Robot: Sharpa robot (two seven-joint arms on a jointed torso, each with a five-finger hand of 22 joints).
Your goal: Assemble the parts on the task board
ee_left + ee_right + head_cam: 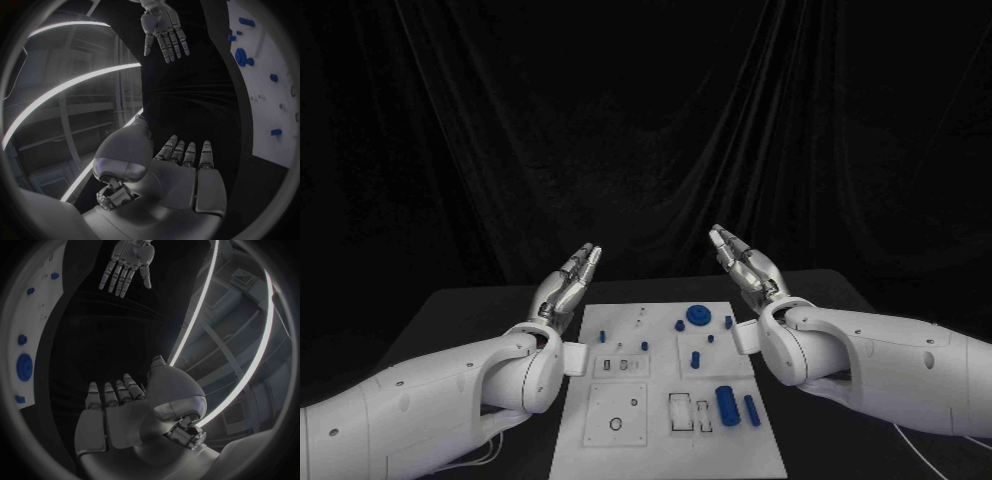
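Black curtain hangs behind the black counter (pixel 473 305), and from the head view I see the task board (pixel 668 455) lying flat in the middle, between my two arms. My left robot hand (pixel 571 275) and right robot hand (pixel 744 262) are both raised above the far end of the board, fingers straight and apart, holding nothing. On the board sit the blue parts: a round knob (pixel 697 317) near the far edge, a stubby cylinder (pixel 726 401) and a slim pin (pixel 751 410) near the close right corner, with smaller blue bits between. Empty outlined recesses (pixel 679 411) lie just beside the cylinder.

From the left wrist view, the left robot hand's palm is bare and its fingers (pixel 189 152) extended; the right robot hand (pixel 161 27) faces it, released too. The board shows along the edge with the knob (pixel 241 56) standing on it.

From the right wrist view, the same: bare palm, fingers (pixel 114 393) out, the left robot hand (pixel 128 262) opposite, the knob (pixel 24 367) on the board's edge.

I judge nothing is started. To do the first pick well I'd lower one robot hand slowly over a single part, likely the cylinder, keeping clear of the pin next to it, and pinch it square before lifting.
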